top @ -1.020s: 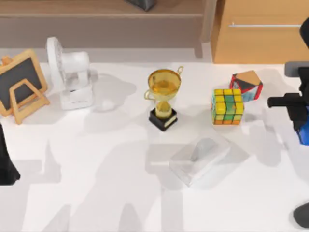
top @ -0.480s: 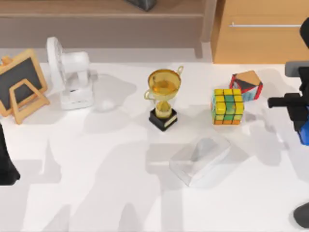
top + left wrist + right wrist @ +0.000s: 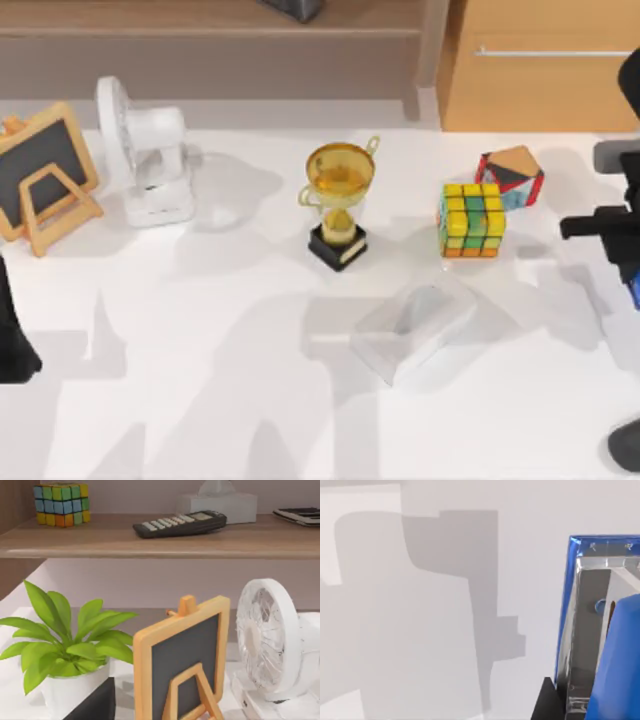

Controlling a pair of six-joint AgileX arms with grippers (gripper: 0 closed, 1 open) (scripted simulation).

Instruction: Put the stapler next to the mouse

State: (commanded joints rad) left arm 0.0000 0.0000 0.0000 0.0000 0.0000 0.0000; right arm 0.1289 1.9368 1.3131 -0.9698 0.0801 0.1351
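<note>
Right hand (image 3: pixel 632 262) at the surface's (image 3: pixel 250 400) 3 o'clock edge, over the stapler (image 3: pixel 600 630); finger state cannot be told. Mouse (image 3: pixel 420 310) at lower right corner. Left arm parked at 9 o'clock.

Trophy (image 3: pixel 339 206) left of colourful cube (image 3: pixel 471 220)

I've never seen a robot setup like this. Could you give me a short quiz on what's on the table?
1. True or false: the gold trophy stands at the right edge of the table.
2. The white fan stands: A left of the trophy; B right of it; C on top of it.
3. Fill in: the blue stapler is at the table's ___ side.
Key: 1 false; 2 A; 3 right.
</note>
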